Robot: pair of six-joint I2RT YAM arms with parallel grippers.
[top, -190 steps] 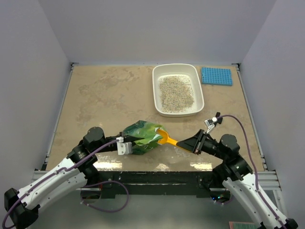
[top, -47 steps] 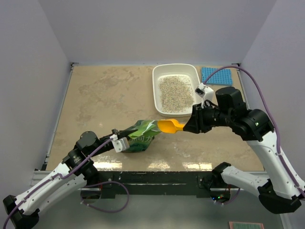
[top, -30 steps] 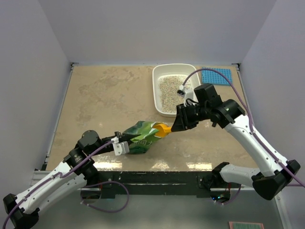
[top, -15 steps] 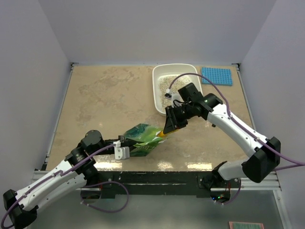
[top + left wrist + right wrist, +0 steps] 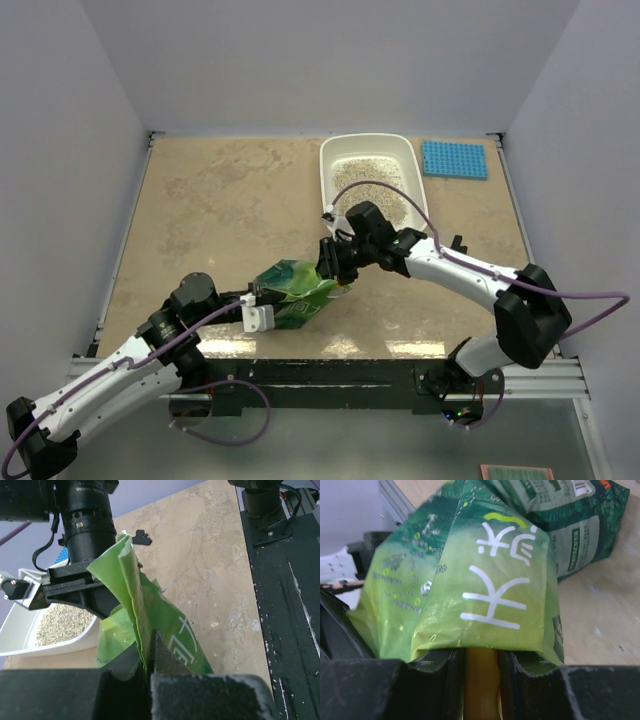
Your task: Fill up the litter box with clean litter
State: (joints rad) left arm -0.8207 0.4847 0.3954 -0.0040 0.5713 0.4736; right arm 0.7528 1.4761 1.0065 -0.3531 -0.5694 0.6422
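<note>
While the white plastic litter box, a rounded-rectangle tray with a raised rim, sits at the far right of the beige marbled desk with a thin bed of clean litter, fine beige-grey speckled granules, over its floor, the step in hand looks to be the scooping of a load from the crinkly green bag. The bag lies on its side at the near middle of the desk, well apart from the box. The right claw is closed narrow on the handle of an orange-yellow plastic scoop and is pushed into the bag's mouth. The printed film drapes over its fingers in the right wrist view, and the scoop's bowl is hidden inside, so whether it is loaded cannot be told. The left claw is pinched flat on the upper lip of the bag, holding that edge up so the mouth stands open toward the right arm. Judging by the shallow layer in the box, the filling is only partly done. The next move probably calls for drawing the scoop back out level, clear of the loose film so nothing spills or snags. It would then be carried up and across to the box and tipped over the granules there. Meanwhile the left claw's grip on the lip should stop the bag from dragging along. A small flat blue studded mat lies just beside the box on the right and has no part in this.
</note>
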